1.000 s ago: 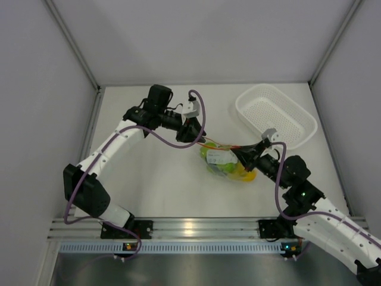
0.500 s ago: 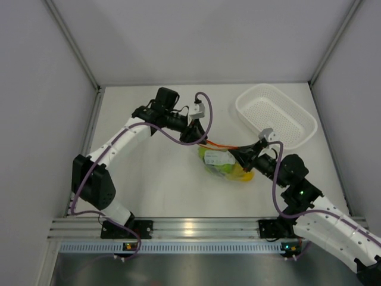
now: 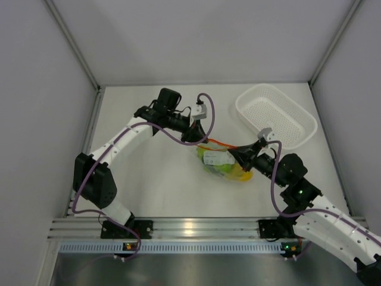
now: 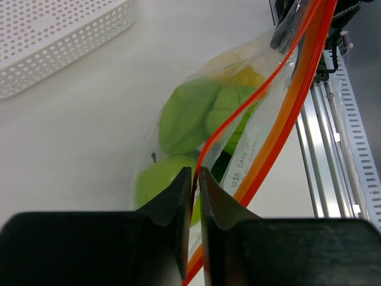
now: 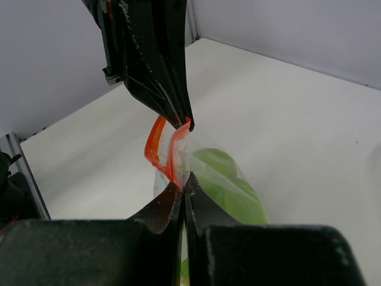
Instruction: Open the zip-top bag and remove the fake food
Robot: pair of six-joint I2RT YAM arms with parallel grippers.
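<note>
The clear zip-top bag [image 3: 223, 162] hangs between both grippers in the middle of the table, its orange-red zip strip [image 3: 221, 143] on top. Light-green and yellow fake food [image 3: 229, 170] sits inside; green pieces [image 4: 190, 113] show through the plastic in the left wrist view. My left gripper [image 3: 198, 136] is shut on one side of the zip strip [image 4: 208, 149]. My right gripper [image 3: 239, 154] is shut on the other end of the strip [image 5: 174, 164]. The bag [image 5: 220, 185] also shows in the right wrist view, with the left fingers [image 5: 166, 89] above it.
A white perforated basket [image 3: 275, 114] stands at the back right, beyond the right gripper; its corner [image 4: 65, 36] shows in the left wrist view. Grey walls enclose the table on three sides. The aluminium rail [image 3: 196, 229] runs along the near edge.
My left gripper has moved down and slightly right, the left arm swinging right. The right gripper and the bag shifted a little left. The left has closed on the strip; the right stays shut on it.
</note>
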